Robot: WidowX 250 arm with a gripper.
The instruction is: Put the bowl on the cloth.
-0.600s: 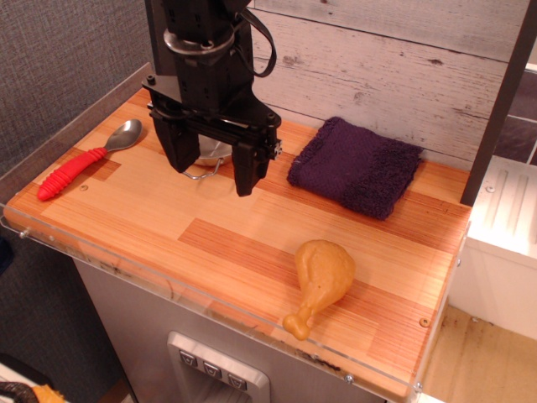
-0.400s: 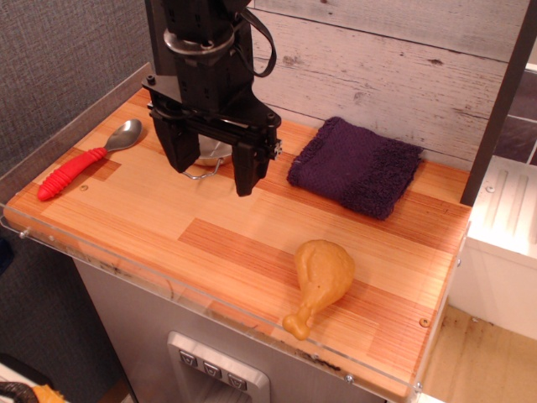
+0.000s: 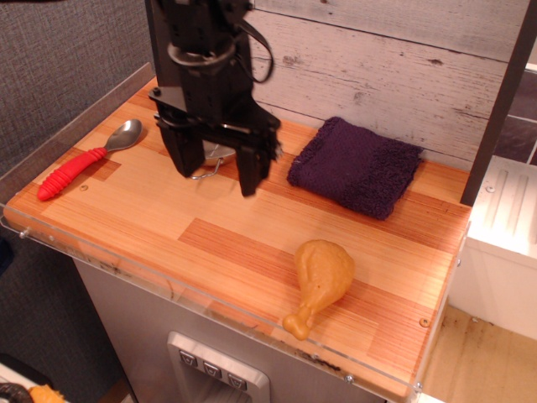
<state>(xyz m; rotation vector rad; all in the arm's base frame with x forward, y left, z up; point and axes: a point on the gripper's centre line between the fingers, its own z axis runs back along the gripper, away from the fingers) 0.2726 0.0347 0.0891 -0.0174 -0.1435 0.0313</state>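
The end effector (image 3: 220, 170) points straight down, fingers spread apart.

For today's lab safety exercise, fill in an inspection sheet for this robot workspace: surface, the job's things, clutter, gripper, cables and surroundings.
Surface: wooden counter with a clear plastic front edge.
Job's things: steel bowl mostly hidden behind the gripper, one wire handle showing; purple cloth lies to its right, apart, nothing on it.
Clutter: red-handled spoon at the left; toy chicken drumstick near the front.
Gripper: gripper open, fingers in the air in front of the bowl; no contact.
Cables: black cable looped on the arm.
Surroundings: grey plank wall behind; grey fabric panel at the left.
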